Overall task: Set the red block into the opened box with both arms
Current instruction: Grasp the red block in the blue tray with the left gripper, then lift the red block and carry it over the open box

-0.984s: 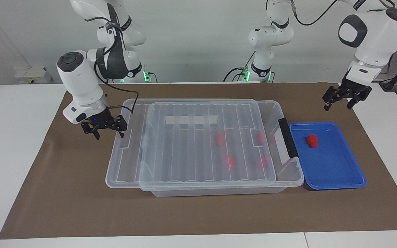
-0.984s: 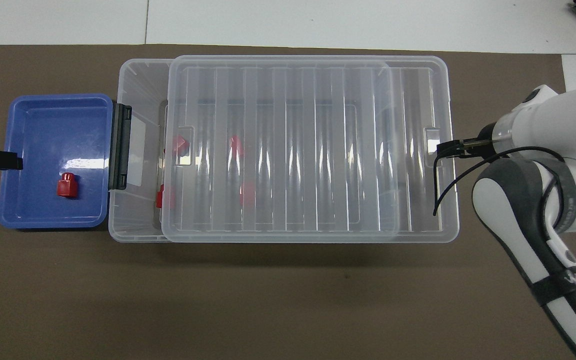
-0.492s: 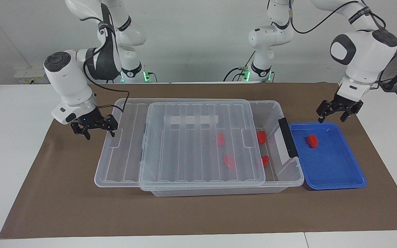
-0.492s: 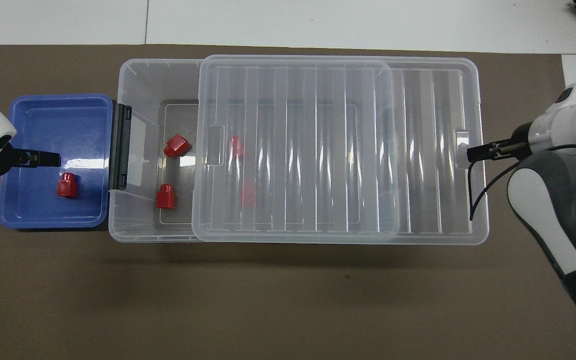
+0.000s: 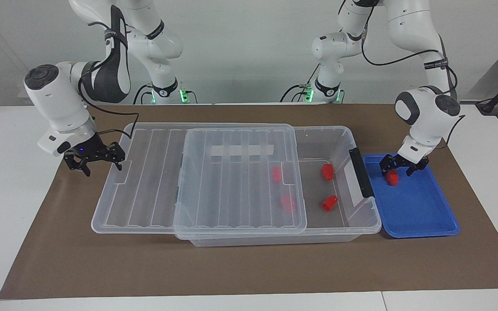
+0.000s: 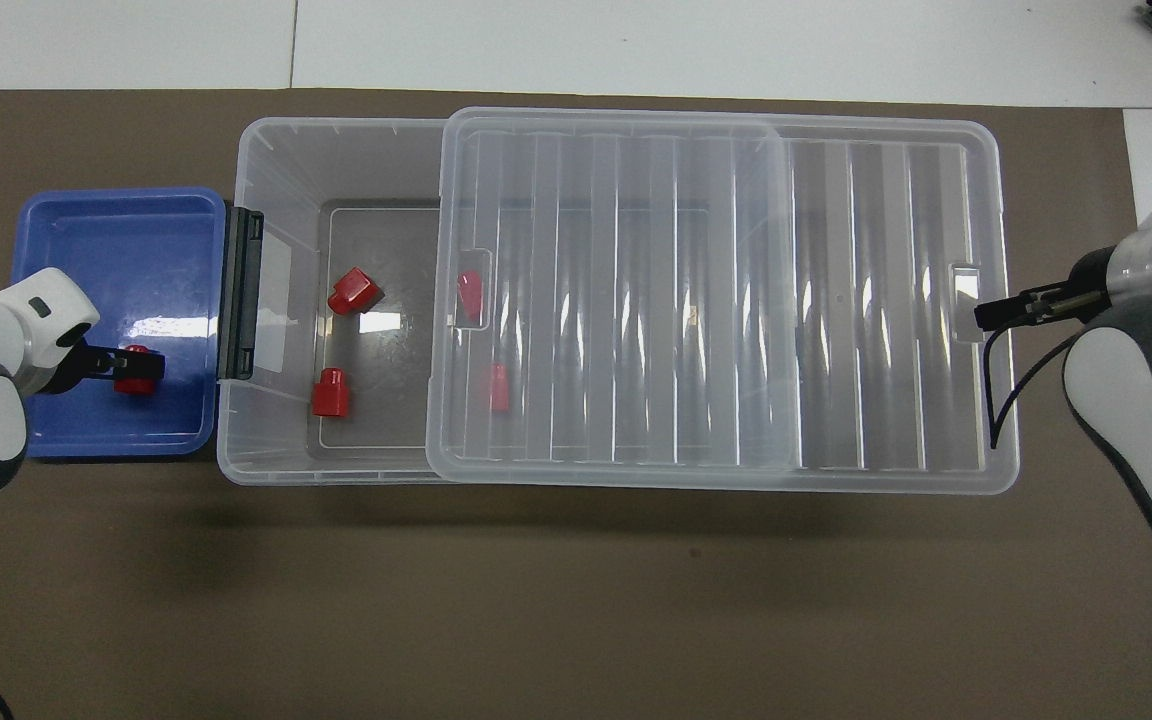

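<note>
The red block [image 5: 391, 178] [image 6: 140, 370] lies in a shallow blue tray [image 5: 422, 216] [image 6: 106, 230] beside the box, at the left arm's end. My left gripper [image 5: 398, 170] [image 6: 129, 368] is low in the tray, open, with one finger on either side of the block. The clear box [image 5: 345, 134] [image 6: 276, 160] is partly uncovered at that end. Its ribbed lid [image 5: 214, 185] [image 6: 736, 300] is slid toward the right arm's end and overhangs the box. My right gripper [image 5: 102, 165] [image 6: 988, 314] is open at the lid's overhanging end, against its rim.
Several more red blocks lie in the box: two in the uncovered part [image 5: 327, 171] [image 5: 329, 202], two under the lid [image 5: 277, 173] [image 5: 288, 202]. A black handle [image 5: 360, 172] sits on the box's end next to the tray. A brown mat [image 5: 249, 268] covers the table.
The lid slid toward the right arm's end along with my right gripper, uncovering two blocks in the box. My left gripper came down into the tray around the red block.
</note>
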`<action>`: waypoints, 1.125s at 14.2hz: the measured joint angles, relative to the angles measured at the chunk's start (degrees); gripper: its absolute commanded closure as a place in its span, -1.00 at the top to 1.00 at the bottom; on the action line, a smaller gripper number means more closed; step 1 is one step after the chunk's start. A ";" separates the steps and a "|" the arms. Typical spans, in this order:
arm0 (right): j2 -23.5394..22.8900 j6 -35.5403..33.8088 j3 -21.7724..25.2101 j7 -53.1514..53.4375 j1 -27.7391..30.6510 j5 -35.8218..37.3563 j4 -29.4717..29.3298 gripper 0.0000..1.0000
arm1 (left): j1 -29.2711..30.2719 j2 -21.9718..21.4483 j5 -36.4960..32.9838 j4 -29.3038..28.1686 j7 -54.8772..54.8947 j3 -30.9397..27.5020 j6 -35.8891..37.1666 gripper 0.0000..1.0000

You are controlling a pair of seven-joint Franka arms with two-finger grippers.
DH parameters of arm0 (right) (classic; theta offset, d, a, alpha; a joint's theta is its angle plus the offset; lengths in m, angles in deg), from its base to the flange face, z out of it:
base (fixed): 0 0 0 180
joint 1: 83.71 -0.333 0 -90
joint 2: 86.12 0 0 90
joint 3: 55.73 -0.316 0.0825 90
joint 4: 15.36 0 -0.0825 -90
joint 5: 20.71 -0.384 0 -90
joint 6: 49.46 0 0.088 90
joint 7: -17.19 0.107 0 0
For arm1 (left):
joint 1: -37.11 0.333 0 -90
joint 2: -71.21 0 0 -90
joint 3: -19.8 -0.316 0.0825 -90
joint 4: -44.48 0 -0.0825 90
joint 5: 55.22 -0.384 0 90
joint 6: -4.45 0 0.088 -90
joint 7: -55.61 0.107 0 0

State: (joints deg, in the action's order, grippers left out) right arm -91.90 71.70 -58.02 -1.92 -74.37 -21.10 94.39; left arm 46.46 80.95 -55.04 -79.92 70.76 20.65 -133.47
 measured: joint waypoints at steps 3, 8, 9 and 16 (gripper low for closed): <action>-0.03 0.00 0.04 -0.68 0.82 0.25 0.06 1.00 | 0.03 0.01 -0.03 -1.91 0.01 0.00 -1.77 1.00; -0.03 0.00 0.06 -0.68 1.10 0.47 0.11 1.00 | 0.06 0.08 -0.09 -2.59 0.10 -0.01 -1.92 -1.00; -0.03 0.00 0.05 -0.69 1.08 0.47 0.07 1.00 | 0.07 0.09 -0.11 -2.66 0.11 -0.01 -1.92 -1.00; 0.41 -4.27 -0.20 7.89 -1.40 0.48 -4.09 1.00 | 0.05 -0.09 -0.09 4.23 -7.54 0.31 9.72 -1.00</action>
State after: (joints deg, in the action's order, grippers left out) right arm -91.49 67.43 -58.22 5.97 -75.77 -20.62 90.30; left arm 46.51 80.86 -55.14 -75.69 63.22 20.96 -123.75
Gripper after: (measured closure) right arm 0.000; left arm 0.661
